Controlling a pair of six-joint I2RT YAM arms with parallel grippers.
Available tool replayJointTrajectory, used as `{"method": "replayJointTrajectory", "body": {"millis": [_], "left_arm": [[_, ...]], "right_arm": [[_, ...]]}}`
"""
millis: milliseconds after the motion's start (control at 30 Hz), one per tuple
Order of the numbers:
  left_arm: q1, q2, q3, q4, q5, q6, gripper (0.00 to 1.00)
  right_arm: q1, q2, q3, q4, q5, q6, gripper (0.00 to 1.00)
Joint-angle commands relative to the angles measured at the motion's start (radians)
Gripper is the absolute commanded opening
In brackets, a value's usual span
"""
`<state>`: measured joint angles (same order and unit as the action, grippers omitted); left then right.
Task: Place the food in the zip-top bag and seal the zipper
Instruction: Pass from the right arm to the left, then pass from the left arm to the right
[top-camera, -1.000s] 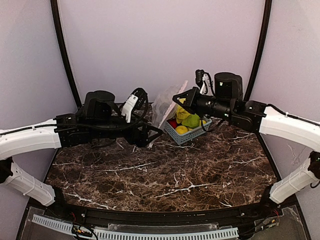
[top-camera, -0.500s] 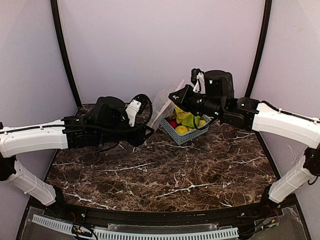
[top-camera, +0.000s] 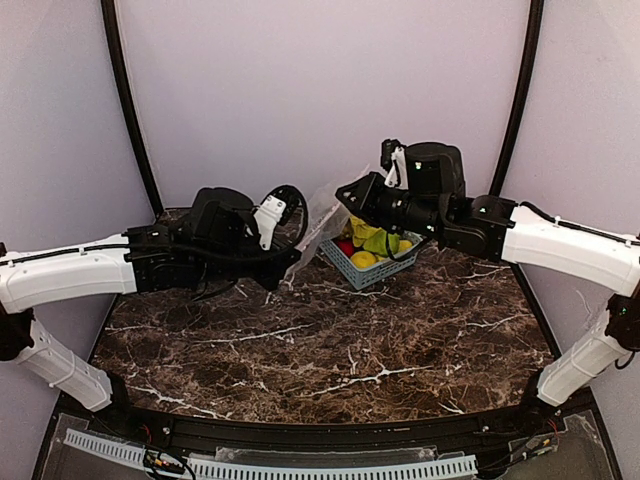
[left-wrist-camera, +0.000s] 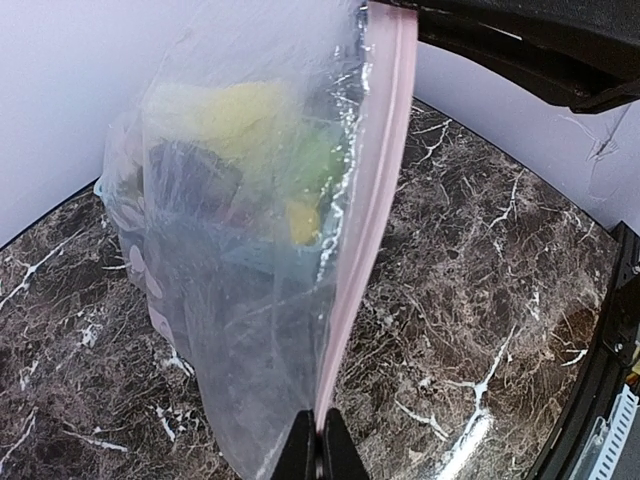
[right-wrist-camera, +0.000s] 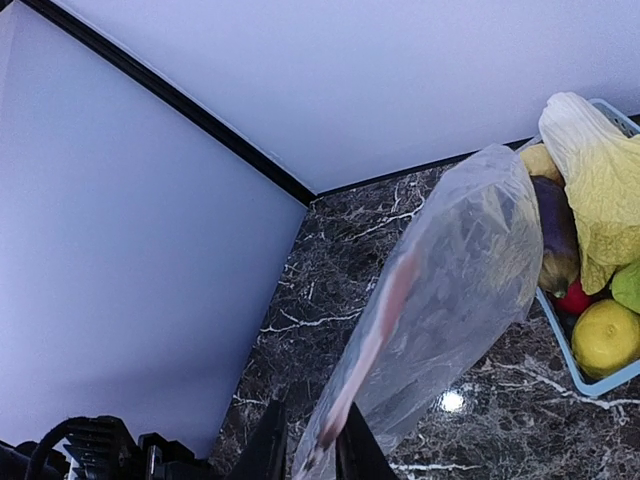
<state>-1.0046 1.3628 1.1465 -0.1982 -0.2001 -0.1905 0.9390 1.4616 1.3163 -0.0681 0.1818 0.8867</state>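
Bag (top-camera: 322, 212) hangs at centre of the top view, between both arms; left gripper (left-wrist-camera: 315, 445) pinches the zipper (left-wrist-camera: 375, 200); right gripper (right-wrist-camera: 308, 445) stands narrow around it, grip uncertain; food (right-wrist-camera: 600, 200) lies in the basket (right-wrist-camera: 560, 340), upper right; filling and sealing seemingly remain.

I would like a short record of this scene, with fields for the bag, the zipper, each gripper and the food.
bag: clear dotted zip-top bag, lifted off the table, stretched between both grippers
zipper: pink zipper, taut; open or sealed cannot be told
left gripper: left gripper shut on one end of the zipper
right gripper: right gripper, fingers around the other end, opening slightly
food: cabbage, eggplant and yellow fruit lie in the blue basket; none seen inside the bag
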Motion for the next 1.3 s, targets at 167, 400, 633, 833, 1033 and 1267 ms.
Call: {"method": "replayJointTrajectory", "body": {"millis": [167,400,633,833,1033,1267], "left_arm": [[0.013,-0.081,0.077,-0.169,0.089,0.111,0.01],[0.14,-0.08,0.2,-0.436,0.384,0.197,0.01],[0.144,-0.013,0.267,-0.633,0.487,0.332,0.01],[0.145,-0.06,0.265,-0.662,0.61,0.377,0.01],[0.144,-0.037,0.348,-0.786,0.685,0.425,0.01],[0.145,0.011,0.402,-0.856,0.711,0.449,0.01]], "right_arm": [[-0.074,-0.126,-0.063,0.008,-0.053,-0.146,0.51],[-0.156,-0.253,-0.084,-0.09,-0.15,-0.396,0.81],[-0.171,-0.218,0.07,-0.349,-0.381,-0.681,0.98],[-0.142,-0.205,0.119,-0.463,-0.571,-0.86,0.99],[-0.073,-0.126,0.287,-0.659,-0.575,-1.023,0.98],[-0.034,-0.043,0.383,-0.756,-0.614,-1.098,0.99]]}}
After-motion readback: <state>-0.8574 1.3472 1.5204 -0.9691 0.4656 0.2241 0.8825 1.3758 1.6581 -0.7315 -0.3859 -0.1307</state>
